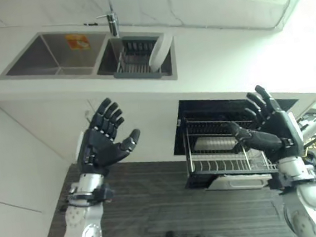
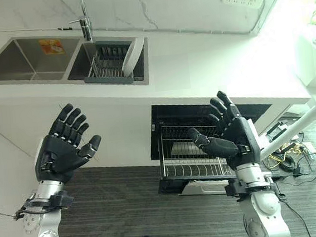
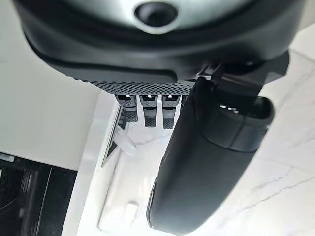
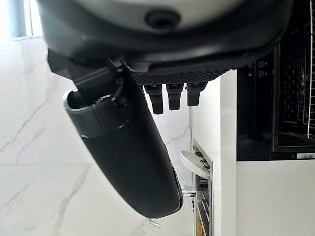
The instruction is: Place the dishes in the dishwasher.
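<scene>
Bright, even daylight throughout. Strongest from the robot's right: heavy glare washing out the worktop (image 1: 287, 61) at that end. Soft shading below the worktop edge, across the cabinet front (image 1: 141, 114). Deep shadow inside the open dishwasher (image 2: 202, 114); rack (image 2: 196, 165) lit at its front. Sink (image 1: 45, 56) basins in grey shade. Marble wall (image 4: 29, 123) evenly lit, no hard shadows.
</scene>
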You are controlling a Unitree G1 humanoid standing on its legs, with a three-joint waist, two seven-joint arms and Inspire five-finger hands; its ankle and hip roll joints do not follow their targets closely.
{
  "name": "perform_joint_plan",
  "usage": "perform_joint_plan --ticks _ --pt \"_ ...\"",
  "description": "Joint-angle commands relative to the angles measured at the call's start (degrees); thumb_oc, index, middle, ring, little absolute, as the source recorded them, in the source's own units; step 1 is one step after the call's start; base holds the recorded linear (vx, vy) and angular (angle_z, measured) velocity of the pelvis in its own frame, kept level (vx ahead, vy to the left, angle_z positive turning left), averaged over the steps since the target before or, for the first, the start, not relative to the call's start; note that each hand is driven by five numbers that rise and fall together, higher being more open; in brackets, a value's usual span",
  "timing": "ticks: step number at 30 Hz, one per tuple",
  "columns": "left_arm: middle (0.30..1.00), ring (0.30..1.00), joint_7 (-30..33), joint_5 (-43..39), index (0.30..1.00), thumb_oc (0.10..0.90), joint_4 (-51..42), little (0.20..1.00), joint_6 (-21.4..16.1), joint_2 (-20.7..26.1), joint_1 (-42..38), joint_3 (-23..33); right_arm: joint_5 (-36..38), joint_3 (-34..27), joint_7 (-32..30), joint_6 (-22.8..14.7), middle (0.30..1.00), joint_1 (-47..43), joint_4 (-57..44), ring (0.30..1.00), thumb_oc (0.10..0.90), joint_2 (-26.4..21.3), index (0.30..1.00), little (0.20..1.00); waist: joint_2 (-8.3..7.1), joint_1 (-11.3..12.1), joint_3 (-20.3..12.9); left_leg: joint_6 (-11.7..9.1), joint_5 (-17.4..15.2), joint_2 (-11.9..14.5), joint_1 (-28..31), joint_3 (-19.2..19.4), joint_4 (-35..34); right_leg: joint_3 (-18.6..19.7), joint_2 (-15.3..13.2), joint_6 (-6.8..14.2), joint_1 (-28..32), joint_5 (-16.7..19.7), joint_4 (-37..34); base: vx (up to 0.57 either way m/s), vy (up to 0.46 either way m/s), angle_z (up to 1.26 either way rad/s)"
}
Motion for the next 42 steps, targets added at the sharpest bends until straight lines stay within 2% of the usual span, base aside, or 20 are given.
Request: perform_joint_plan --ticks 1,7,9,10,11,13,14,15,17,18,21,26,27,30,33,36,37,38,39,42 --pt "0.900 0.900 -1.9 3.2 0.900 0.800 -7.6 0.900 -6.4 1.1 -4.1 1.4 2.3 -2.4 0.6 -8.1 0.900 -5.0 0.1 0.900 0.800 -2.1 0.900 0.900 0.13 0.0 -3.4 -5.1 -4.8 5.5 -1.0 -3.1 4.8 -1.3 -2.4 3.1 2.9 2.3 -6.6 0.13 -0.098 -0.02" --pt "0.900 0.900 -1.8 1.7 0.900 0.800 -8.4 0.900 -6.1 0.6 -4.7 0.1 0.3 -0.4 -1.8 -7.0 0.900 -7.0 -0.1 0.900 0.800 -2.1 0.900 0.900 0.83 0.3 -4.5 -5.4 -4.3 4.6 0.7 -1.6 4.8 -1.2 -2.8 1.5 3.8 0.6 -6.6 0.19 -0.131 -0.10" --pt "0.900 0.900 -3.8 0.0 0.900 0.800 -9.2 0.900 -6.5 0.2 -5.0 -0.5 -0.8 -1.2 -2.6 -7.0 0.900 -6.2 -0.4 0.900 0.800 -2.6 0.900 0.900 -1.55 -0.4 -3.2 -6.3 -1.0 2.9 4.2 2.0 5.8 -1.3 -5.4 -0.1 5.3 0.2 -6.6 0.28 -0.217 0.00" --pt "0.900 0.900 -4.4 -0.6 0.900 0.800 -10.2 0.900 -7.3 -0.2 -5.0 -1.2 -1.5 -2.2 -2.8 -7.6 0.900 -5.5 -0.2 0.900 0.800 -2.8 0.900 0.900 -2.06 -0.9 -2.1 -8.7 2.7 5.7 1.2 3.6 13.6 -2.9 -6.3 -1.0 6.1 0.3 -6.6 0.11 -0.084 0.03" --pt "0.900 0.900 -4.6 -0.9 0.900 0.800 -10.7 0.900 -7.3 -0.4 -5.2 -1.3 -1.7 -2.8 -2.9 -7.5 0.900 -5.7 -0.1 0.900 0.800 -3.0 0.900 0.900 -2.22 -1.5 -1.7 -9.2 4.0 8.8 0.0 5.6 14.2 -3.2 -6.6 -1.0 6.2 0.5 -6.6 0.10 -0.001 0.39" --pt "0.900 0.900 -4.3 -1.0 0.900 0.800 -10.7 0.900 -7.7 -0.6 -5.1 -1.6 -1.7 -3.1 -3.0 -6.9 0.900 -6.5 0.1 0.900 0.800 -3.3 0.900 0.900 -1.94 -1.9 -1.4 -8.9 4.3 10.8 0.7 7.1 9.5 -2.3 -6.7 -0.6 6.2 0.4 -6.6 0.17 0.199 0.75" --pt "0.900 0.900 -3.3 -1.4 0.900 0.800 -11.1 0.900 -8.6 -0.1 -3.8 -1.3 -1.1 -3.1 -2.4 -6.6 0.900 -6.6 -0.1 0.900 0.800 -3.8 0.900 0.900 -0.29 -1.7 -1.1 -9.7 4.4 14.0 -0.5 4.8 4.8 -0.9 -5.4 0.2 6.5 -0.5 -6.6 0.23 0.375 0.19" --pt "0.900 0.900 -2.5 -1.5 0.900 0.800 -11.3 0.900 -9.2 0.1 -3.3 -1.1 -0.7 -3.2 -1.7 -6.4 0.900 -6.5 -0.3 0.900 0.800 -4.2 0.900 0.900 0.49 -1.6 -1.3 -10.4 4.0 15.7 -2.5 3.0 4.8 0.0 -4.8 0.4 6.4 -1.0 -6.6 0.27 0.488 -0.51" --pt "0.900 0.900 -1.0 -0.8 0.900 0.800 -11.5 0.900 -11.1 -0.3 -1.4 0.0 1.4 -4.3 1.0 -6.1 0.900 -5.1 -1.0 0.900 0.800 -4.7 0.900 0.900 2.17 -0.7 -2.2 -12.7 6.2 19.7 -8.8 -3.7 4.8 2.8 -3.4 0.9 6.4 -2.5 -6.6 0.35 0.484 -0.92" --pt "0.900 0.900 -0.6 0.3 0.900 0.800 -11.0 0.900 -12.5 -0.8 -0.6 0.3 2.9 -4.7 1.1 -6.3 0.900 -4.8 -1.1 0.900 0.800 -5.1 0.900 0.900 2.52 -0.6 -2.4 -12.9 5.9 20.0 -9.2 -4.5 4.8 3.5 -3.7 1.1 6.8 -2.9 -6.6 0.37 0.439 -1.08" --pt "0.900 0.900 -0.9 1.0 0.900 0.800 -11.1 0.900 -13.7 0.0 -0.2 1.6 4.4 -5.5 -0.4 -7.0 0.900 -3.8 -2.2 0.900 0.800 -4.5 0.900 0.900 2.79 -0.4 -3.1 -12.3 3.0 18.5 -7.6 -4.1 4.8 3.0 -7.0 3.2 7.5 -2.2 -6.6 0.31 0.436 -1.03" --pt "0.900 0.900 -1.3 0.6 0.900 0.800 -12.3 0.900 -12.2 1.2 -2.9 2.2 2.6 -4.9 -2.2 -7.8 0.900 -2.8 -4.9 0.900 0.800 -2.1 0.900 0.900 2.31 0.4 -3.5 -10.2 0.8 14.3 -6.1 -4.5 4.8 1.9 -11.3 6.8 9.0 -0.6 -6.6 0.21 0.329 0.01" --pt "0.900 0.900 -1.4 0.7 0.900 0.800 -12.2 0.900 -11.9 1.4 -3.5 2.0 2.2 -4.5 -2.6 -8.1 0.900 -3.1 -4.8 0.900 0.800 -1.8 0.900 0.900 2.22 0.6 -3.6 -9.7 0.5 13.5 -5.9 -4.6 4.8 1.6 -11.9 7.2 9.3 0.1 -6.6 0.23 0.335 0.38" --pt "0.900 0.900 -2.8 2.3 0.900 0.800 -12.9 0.900 -11.5 2.3 -5.4 1.8 0.7 -3.2 -4.1 -8.6 0.900 -4.6 -4.4 0.900 0.800 -0.9 0.900 0.900 2.08 2.2 -4.1 -6.4 -1.5 9.7 -4.8 -6.7 4.8 1.3 -13.4 7.5 11.0 6.3 -6.6 0.29 0.403 0.35" --pt "0.900 0.900 -3.4 3.0 0.900 0.800 -14.0 0.900 -11.4 2.7 -6.2 1.9 0.3 -3.0 -4.5 -8.6 0.900 -4.6 -4.4 0.900 0.800 -0.1 0.900 0.900 1.88 2.8 -4.2 -4.7 -2.3 7.4 -4.4 -7.9 4.8 2.4 -14.1 7.3 10.2 8.9 -2.5 0.14 0.235 0.13" --pt "0.900 0.900 -3.2 3.1 0.900 0.800 -14.8 0.900 -11.4 2.8 -6.6 2.1 0.2 -2.4 -4.0 -8.8 0.900 -4.3 -4.2 0.900 0.800 0.6 0.900 0.900 1.87 3.3 -4.3 -3.5 -2.9 5.8 -3.8 -8.7 4.8 2.2 -14.2 7.0 9.0 10.8 3.3 0.09 0.177 0.14" --pt "0.900 0.900 -2.4 4.0 0.900 0.800 -15.3 0.900 -11.6 2.3 -6.3 2.3 0.3 -1.4 -3.2 -8.4 0.900 -4.6 -4.3 0.900 0.800 0.9 0.900 0.900 2.09 3.8 -4.1 -2.9 -3.4 5.3 -3.0 -8.7 4.8 0.8 -14.0 6.5 7.5 11.4 8.8 0.08 0.181 0.09" --pt "0.900 0.900 -2.2 4.3 0.900 0.800 -15.4 0.900 -11.6 2.2 -6.3 2.3 0.3 -1.3 -3.2 -8.3 0.900 -4.6 -4.3 0.900 0.800 0.9 0.900 0.900 2.05 3.9 -4.0 -2.9 -3.4 5.3 -2.9 -8.6 4.8 0.9 -14.1 6.5 7.2 11.3 9.3 0.10 0.164 -0.19" --pt "0.900 0.900 -1.2 4.8 0.900 0.800 -15.7 0.900 -11.8 2.5 -6.2 2.4 0.5 -0.6 -2.9 -7.7 0.900 -5.5 -4.0 0.900 0.800 0.3 0.900 0.900 1.91 4.2 -3.8 -2.7 -3.6 4.9 -2.8 -8.2 4.8 -0.2 -11.1 5.7 6.5 8.1 8.2 0.07 0.044 -0.44" --pt "0.900 0.900 -1.0 4.2 0.900 0.800 -15.7 0.900 -11.5 2.4 -6.1 2.6 0.9 -0.7 -3.7 -7.6 0.900 -6.3 -3.7 0.900 0.800 -0.8 0.900 0.900 1.34 4.0 -3.8 -3.0 -3.4 4.1 -2.8 -8.0 4.8 -2.5 -6.5 4.8 6.4 5.4 1.5 0.10 -0.027 -0.26"
